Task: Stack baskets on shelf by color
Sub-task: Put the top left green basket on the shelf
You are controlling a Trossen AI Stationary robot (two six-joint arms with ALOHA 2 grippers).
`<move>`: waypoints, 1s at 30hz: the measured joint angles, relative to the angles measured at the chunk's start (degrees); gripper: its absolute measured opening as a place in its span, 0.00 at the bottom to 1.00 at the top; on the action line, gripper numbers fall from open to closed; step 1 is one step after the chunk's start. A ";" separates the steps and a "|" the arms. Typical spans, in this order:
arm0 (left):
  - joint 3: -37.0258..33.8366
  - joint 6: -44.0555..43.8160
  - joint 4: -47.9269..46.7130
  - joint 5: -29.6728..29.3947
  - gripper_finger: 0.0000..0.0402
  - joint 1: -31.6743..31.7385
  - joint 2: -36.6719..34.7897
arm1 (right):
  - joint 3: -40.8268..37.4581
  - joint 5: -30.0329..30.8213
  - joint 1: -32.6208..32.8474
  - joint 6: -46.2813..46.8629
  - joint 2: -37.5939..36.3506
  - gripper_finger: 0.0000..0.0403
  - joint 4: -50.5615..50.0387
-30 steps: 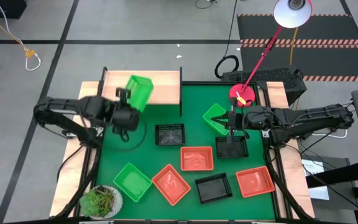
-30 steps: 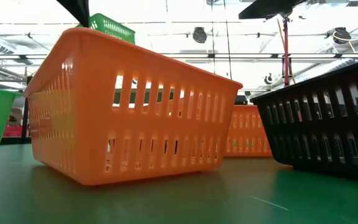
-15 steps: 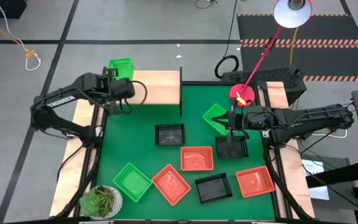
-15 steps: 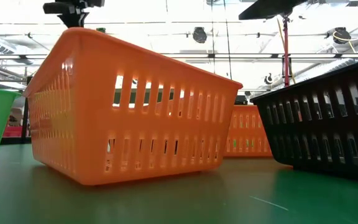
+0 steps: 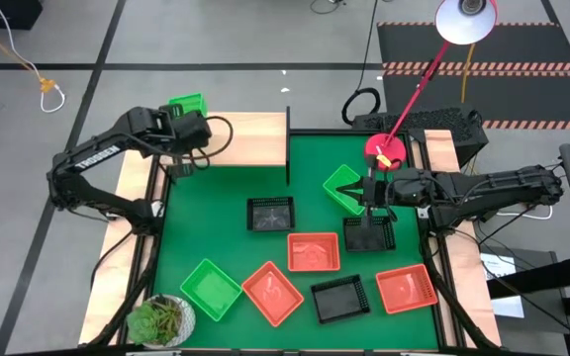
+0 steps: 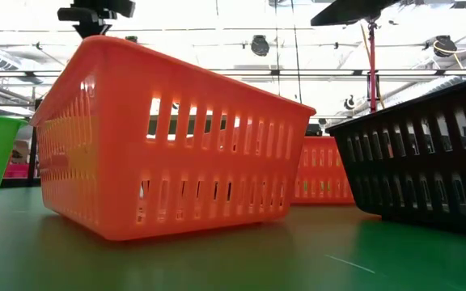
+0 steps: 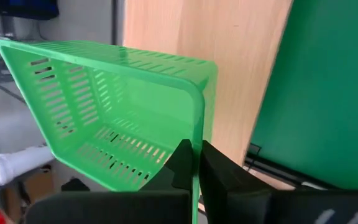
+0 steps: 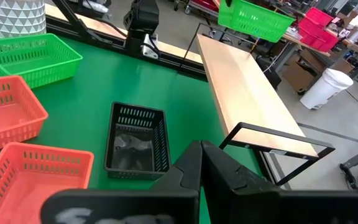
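Green basket (image 7: 117, 112) carried to shelf (image 5: 250, 138) end, rim pinched in left gripper (image 7: 194, 163) jaws

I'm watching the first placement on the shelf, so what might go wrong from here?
1. The left tool pinches only one rim of the green basket, which hangs tilted over the shelf's far-left end; it may land crooked or slip off the edge.
2. The right tool waits shut high above the baskets, clear of them.
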 joint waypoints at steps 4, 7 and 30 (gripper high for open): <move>-0.04 0.30 0.01 1.27 0.04 1.59 0.19 | 0.00 -0.01 0.01 0.02 0.00 0.00 0.00; -1.03 1.74 0.72 1.36 0.03 2.36 0.15 | 0.00 -0.02 0.00 0.02 0.00 0.00 0.00; -17.18 8.57 6.12 -1.91 0.10 5.60 0.19 | 0.00 -0.01 0.00 -0.22 0.00 0.00 0.30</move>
